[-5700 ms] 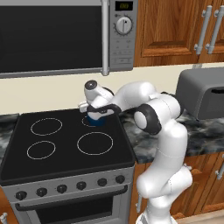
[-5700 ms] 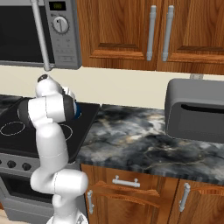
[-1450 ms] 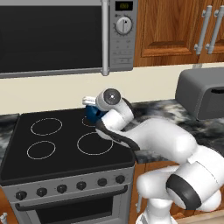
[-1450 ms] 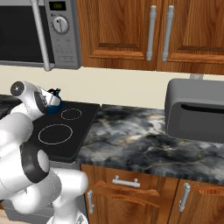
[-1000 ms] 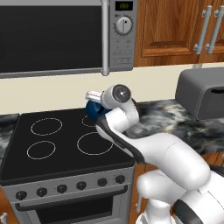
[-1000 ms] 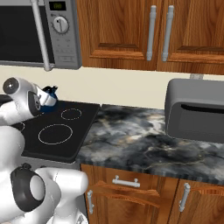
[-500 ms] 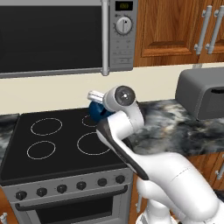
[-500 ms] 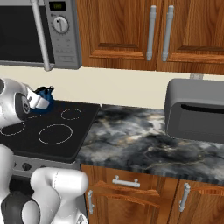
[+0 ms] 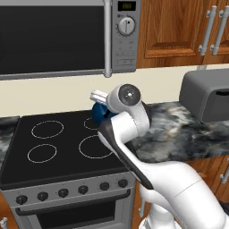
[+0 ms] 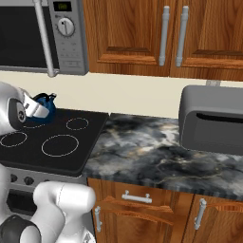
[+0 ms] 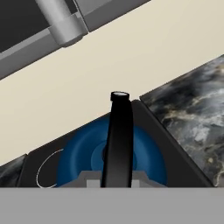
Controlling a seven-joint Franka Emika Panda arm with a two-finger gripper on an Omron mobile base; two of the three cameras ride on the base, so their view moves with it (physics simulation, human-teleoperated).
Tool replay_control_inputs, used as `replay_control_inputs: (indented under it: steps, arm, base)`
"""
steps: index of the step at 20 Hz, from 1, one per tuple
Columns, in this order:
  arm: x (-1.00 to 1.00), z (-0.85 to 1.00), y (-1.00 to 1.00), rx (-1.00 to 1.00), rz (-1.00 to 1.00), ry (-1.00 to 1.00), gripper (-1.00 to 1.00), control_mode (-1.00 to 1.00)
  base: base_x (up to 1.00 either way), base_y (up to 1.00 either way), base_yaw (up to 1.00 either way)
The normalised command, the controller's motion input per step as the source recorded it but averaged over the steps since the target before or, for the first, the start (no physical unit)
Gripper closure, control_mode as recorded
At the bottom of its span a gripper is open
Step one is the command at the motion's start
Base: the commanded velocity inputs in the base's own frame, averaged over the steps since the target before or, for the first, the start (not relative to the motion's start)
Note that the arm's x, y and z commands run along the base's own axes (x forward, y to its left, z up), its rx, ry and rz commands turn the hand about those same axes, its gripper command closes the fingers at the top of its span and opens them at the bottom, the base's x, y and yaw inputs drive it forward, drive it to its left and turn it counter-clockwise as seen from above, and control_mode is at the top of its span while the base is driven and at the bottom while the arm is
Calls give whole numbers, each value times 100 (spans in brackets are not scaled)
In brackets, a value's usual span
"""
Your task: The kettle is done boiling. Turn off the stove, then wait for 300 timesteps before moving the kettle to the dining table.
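I have the tool (image 11: 117, 181) closed on the thin black handle (image 11: 119, 140) of the kettle (image 11: 111, 155), and in the hand view that handle runs straight up between the fingers with the blue body spread below it. From the left base view the kettle (image 9: 101, 113) sits at the back right of the stove (image 9: 62, 147), half hidden behind my wrist; from the right base view the kettle (image 10: 42, 108) looks clear of the glass, just above the rear burner, though I cannot say for certain that it is lifted. I judge it a stiff, smooth thing, and light for its size unless it is full; whether there is water inside I cannot tell, since the top is closed and nothing shows. The handle is the only sensible hold: the round body would slip. Gripped that high, it may swing or tilt under the tool, so I would carry it slowly and level. All four burner rings show white, none glowing.
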Motion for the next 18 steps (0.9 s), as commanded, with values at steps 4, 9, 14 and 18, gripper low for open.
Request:
replay_control_inputs:
  steps: [4,9,14,18]
  arm:
    - [-7,0,0,0,-1,-1,100,-100]
    - [-8,0,0,0,-1,-2,100,100]
    - [0,0,0,0,0,0,100,100]
    - [0,0,0,0,0,0,100,100]
  base:
    - [0,0,0]
    - [-33,0,-11]
    - [-35,0,-17]
    - [-22,0,-25]
